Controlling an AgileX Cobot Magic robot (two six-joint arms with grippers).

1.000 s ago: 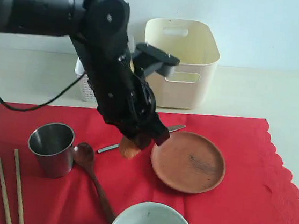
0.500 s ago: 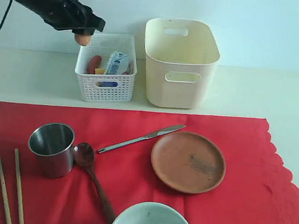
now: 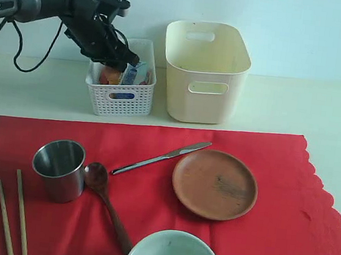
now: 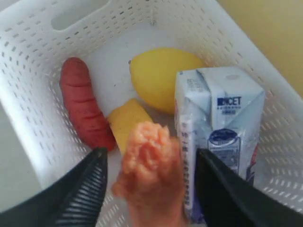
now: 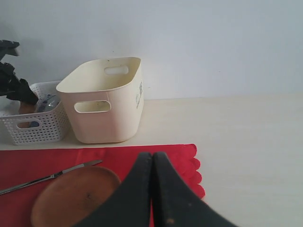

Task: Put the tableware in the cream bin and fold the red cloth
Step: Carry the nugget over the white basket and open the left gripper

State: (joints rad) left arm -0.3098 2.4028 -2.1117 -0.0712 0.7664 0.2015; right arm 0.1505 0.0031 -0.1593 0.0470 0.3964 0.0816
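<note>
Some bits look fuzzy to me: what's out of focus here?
Left wrist view: the orange food piece nearest the lens is soft, the milk carton sharper. Right wrist view: the shut right end effector is blurry, the cream bin crisp.

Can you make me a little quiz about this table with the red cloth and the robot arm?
1. True or false: the steel cup lies tipped on its side.
2. Fill in: ___ chopsticks lie on the red cloth.
3. Pick one: the left gripper is over A) the white basket, B) the steel cup, C) the chopsticks.
Key: 1 false, it stands upright; 2 two; 3 A.
</note>
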